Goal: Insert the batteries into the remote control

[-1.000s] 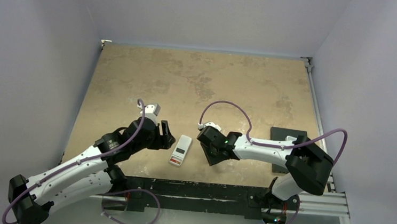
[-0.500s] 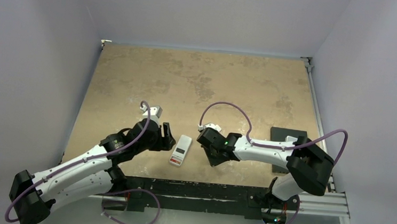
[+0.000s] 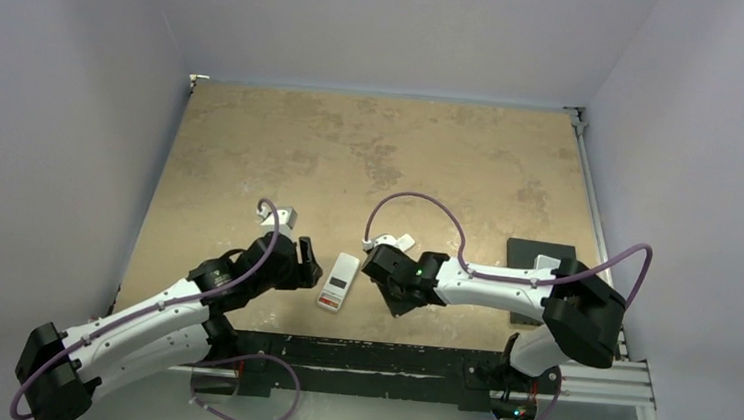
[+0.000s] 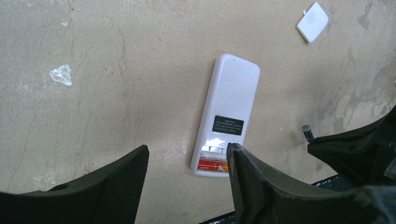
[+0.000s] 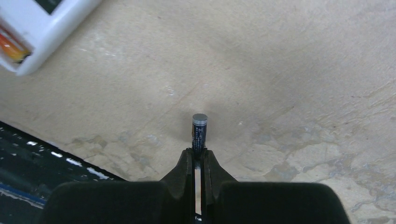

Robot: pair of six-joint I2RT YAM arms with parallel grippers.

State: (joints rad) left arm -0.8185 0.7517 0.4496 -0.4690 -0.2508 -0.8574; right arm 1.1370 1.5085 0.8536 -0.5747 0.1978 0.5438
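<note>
Right fingers (image 5: 186,170) are pinching battery (image 5: 199,133) by its very end beside remote (image 4: 232,105); it's risking pivoting out. Left fingers (image 4: 123,175) are hanging released.

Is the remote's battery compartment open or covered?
Open: the remote control lies back up, one red battery exposed at its end.

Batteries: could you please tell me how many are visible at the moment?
2. One red battery lies in the open compartment of the remote control; one dark battery is pinched in the right gripper. More may be hidden.
</note>
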